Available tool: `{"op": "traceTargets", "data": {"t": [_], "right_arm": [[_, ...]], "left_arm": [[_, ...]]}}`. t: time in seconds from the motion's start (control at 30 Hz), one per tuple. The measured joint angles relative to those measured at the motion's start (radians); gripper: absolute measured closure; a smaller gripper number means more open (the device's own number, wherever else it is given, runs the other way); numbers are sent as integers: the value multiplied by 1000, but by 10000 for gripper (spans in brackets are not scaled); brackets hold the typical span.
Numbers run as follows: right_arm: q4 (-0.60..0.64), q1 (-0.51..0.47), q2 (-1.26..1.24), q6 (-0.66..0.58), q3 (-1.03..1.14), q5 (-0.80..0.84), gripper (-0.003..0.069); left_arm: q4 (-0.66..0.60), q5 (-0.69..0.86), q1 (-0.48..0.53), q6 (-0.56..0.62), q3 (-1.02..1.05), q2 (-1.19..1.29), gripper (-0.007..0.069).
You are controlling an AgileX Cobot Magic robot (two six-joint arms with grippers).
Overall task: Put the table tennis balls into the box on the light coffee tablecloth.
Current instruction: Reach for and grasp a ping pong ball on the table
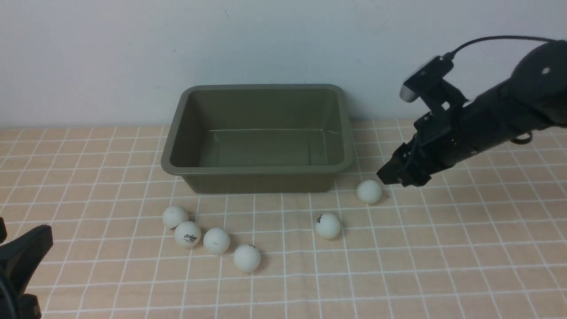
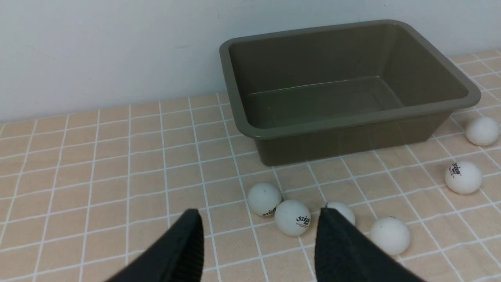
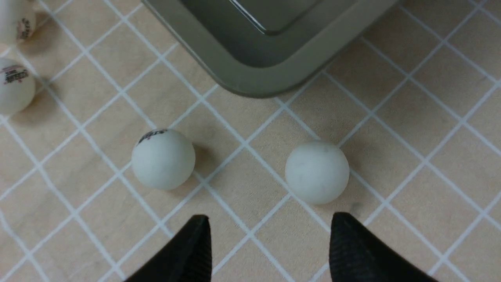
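Nothing of the task is judged to be done. The box is seen near the middle of the table's far edge, on the light coffee tablecloth, and no ball is seen inside it; its floor is shown bare in the front and left wrist views. All six table tennis balls are counted on the cloth, between the box and the near edge.

A row of four balls is laid out before the box's front left corner, the two leftmost touching or nearly so. A printed ball is found apart from them, toward the right edge. A plain ball is placed just beside the box's front right corner.

The right gripper is held low over the cloth with its jaws part open and nothing between them. The plain ball is seen just ahead of its fingertips and not touched by them, so this ball is judged to be the first one aimed at. The left gripper is kept near the table's near left corner, also part open and empty, with the row of four balls seen just ahead of it.

Six pickups and six drops into the box are thus left to be made.
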Motion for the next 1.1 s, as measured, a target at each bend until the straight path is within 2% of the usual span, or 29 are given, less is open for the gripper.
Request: {"op": "traceTargets", "data": {"t": [0.33, 0.93, 1.1], "right_arm": [[-44, 0, 231, 72, -195, 65, 282], [-51, 0, 329, 64, -208, 34, 279], [-28, 0, 329, 57, -209, 4, 239]], "left_arm": [[0, 8, 0, 1, 0, 0, 306], [0, 12, 0, 5, 0, 0, 306], [0, 32, 0, 5, 0, 0, 306]]}}
